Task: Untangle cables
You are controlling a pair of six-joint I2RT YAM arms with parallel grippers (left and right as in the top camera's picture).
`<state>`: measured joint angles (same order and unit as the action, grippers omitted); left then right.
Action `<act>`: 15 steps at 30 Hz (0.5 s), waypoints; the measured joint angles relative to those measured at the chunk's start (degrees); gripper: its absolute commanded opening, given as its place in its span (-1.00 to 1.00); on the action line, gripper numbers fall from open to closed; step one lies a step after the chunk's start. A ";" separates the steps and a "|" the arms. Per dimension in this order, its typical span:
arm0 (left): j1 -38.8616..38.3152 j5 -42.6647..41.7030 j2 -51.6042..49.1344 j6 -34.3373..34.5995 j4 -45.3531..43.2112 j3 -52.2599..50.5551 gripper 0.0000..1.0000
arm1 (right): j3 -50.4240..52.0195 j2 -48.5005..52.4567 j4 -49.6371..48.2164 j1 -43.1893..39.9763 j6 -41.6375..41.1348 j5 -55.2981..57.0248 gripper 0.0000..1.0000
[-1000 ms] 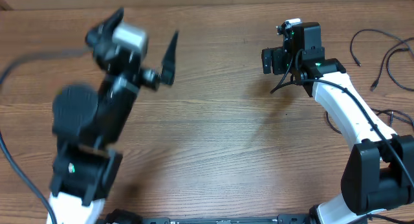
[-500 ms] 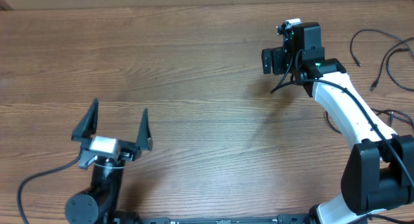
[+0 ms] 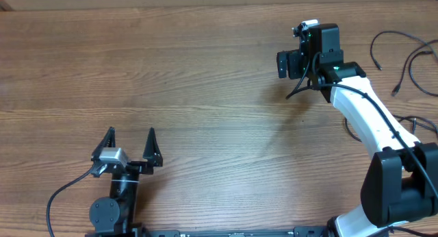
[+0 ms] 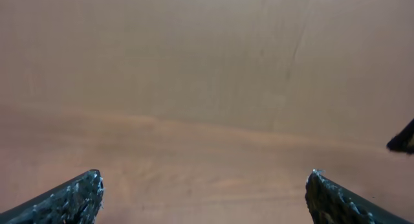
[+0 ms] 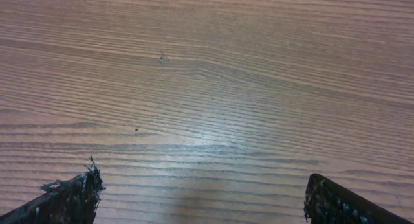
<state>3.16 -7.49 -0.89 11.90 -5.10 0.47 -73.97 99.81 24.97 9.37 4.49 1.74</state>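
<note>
The cables (image 3: 413, 57) are thin black cords lying loose at the far right of the wooden table (image 3: 219, 93), with small plugs (image 3: 377, 64) at their ends. More black cord (image 3: 419, 122) shows by the right arm, partly hidden. My right gripper (image 3: 292, 64) is open and empty, pointing down at bare wood left of the cables; its wrist view (image 5: 204, 195) shows only wood grain between the fingertips. My left gripper (image 3: 130, 135) is open and empty near the front left edge. Its wrist view (image 4: 206, 188) shows blurred wood and a dark shape at the right edge. No cable shows in either wrist view.
The right arm's white link (image 3: 369, 120) runs from the front right up to the wrist. A thicker black wire (image 3: 65, 192) trails from the left arm's wrist. A dark shape (image 4: 404, 140) sits at the right edge of the left wrist view.
My left arm has drawn back from the far left of the table to the front edge, its gripper still open. The right arm and the cables have not moved.
</note>
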 measured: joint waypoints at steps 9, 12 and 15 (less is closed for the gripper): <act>0.00 1.81 0.04 -1.16 8.98 0.00 0.99 | 0.00 0.00 -0.02 0.00 0.00 0.00 1.00; 0.00 2.16 0.04 -1.97 9.01 0.00 0.99 | 0.00 0.00 -0.04 0.00 0.02 0.02 1.00; 0.00 2.16 0.04 -2.47 9.01 0.00 0.99 | 0.00 0.00 -0.04 0.00 0.00 -0.02 1.00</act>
<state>3.16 -5.32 -0.84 9.43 3.90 0.47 -73.97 99.81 24.93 9.37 4.49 1.72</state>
